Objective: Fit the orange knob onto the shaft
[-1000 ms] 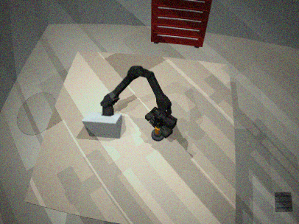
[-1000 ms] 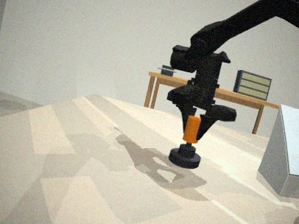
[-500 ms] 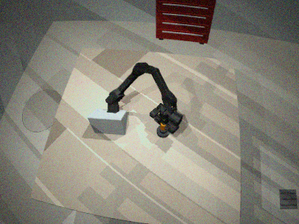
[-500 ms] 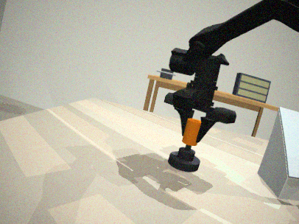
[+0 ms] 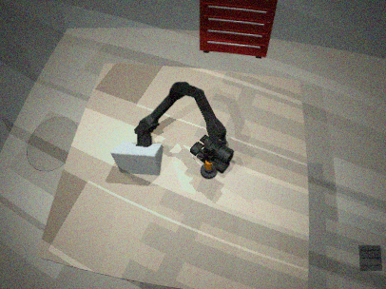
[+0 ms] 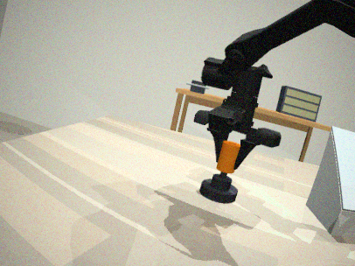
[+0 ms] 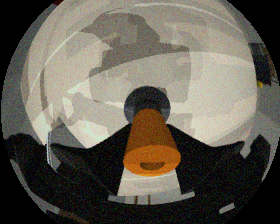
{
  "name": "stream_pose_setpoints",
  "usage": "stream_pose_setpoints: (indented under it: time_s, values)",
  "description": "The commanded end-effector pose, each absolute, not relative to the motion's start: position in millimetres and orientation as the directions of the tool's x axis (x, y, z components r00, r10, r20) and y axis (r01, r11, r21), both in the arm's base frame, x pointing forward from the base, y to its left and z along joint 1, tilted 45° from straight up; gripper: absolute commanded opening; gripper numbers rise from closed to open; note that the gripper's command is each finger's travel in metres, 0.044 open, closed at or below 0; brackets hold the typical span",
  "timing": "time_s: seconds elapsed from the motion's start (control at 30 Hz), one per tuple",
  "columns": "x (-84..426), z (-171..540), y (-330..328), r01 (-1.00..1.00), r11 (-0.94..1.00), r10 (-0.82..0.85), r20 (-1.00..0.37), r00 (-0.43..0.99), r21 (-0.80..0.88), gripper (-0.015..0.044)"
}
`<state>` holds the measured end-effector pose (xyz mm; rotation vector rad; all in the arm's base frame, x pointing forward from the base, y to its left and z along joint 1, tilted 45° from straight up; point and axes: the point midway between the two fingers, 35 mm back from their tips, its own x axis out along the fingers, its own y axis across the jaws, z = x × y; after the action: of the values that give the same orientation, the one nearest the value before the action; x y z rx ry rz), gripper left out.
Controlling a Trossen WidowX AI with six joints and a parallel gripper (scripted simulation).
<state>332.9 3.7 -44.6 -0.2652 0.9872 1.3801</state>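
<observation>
The orange knob (image 5: 208,165) (image 6: 228,157) (image 7: 150,137) is between the fingers of my gripper (image 5: 208,163) (image 6: 227,161) (image 7: 148,127), which is shut on it. The dark round pedestal (image 5: 205,174) (image 6: 219,193) (image 7: 130,107) stands directly below the knob. In the exterior view a short piece of the dark shaft (image 6: 224,174) shows between the knob's lower end and the pedestal's raised collar, so the knob is not down against the pedestal. Whether the shaft's tip is inside the hole is hidden. The shaft's flat side cannot be seen.
A pale grey-blue block (image 5: 138,160) (image 6: 323,191) stands under the arm's base. A red drawer cabinet (image 5: 238,19) is at the back. A wooden bench (image 6: 271,115) with a drawer box (image 6: 302,104) stands behind the arm in the exterior view.
</observation>
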Motion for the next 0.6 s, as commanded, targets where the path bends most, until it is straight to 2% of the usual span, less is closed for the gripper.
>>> stream_pose_setpoints:
  time_s: [0.0, 0.57]
  values:
    - [333.4, -44.1, 6.0, -0.9, 0.227, 0.694, -0.71, -0.117, 0.371, 0.0]
    - [333.0, -44.4, 5.5, -0.9, 0.227, 0.694, -0.71, -0.117, 0.371, 0.0]
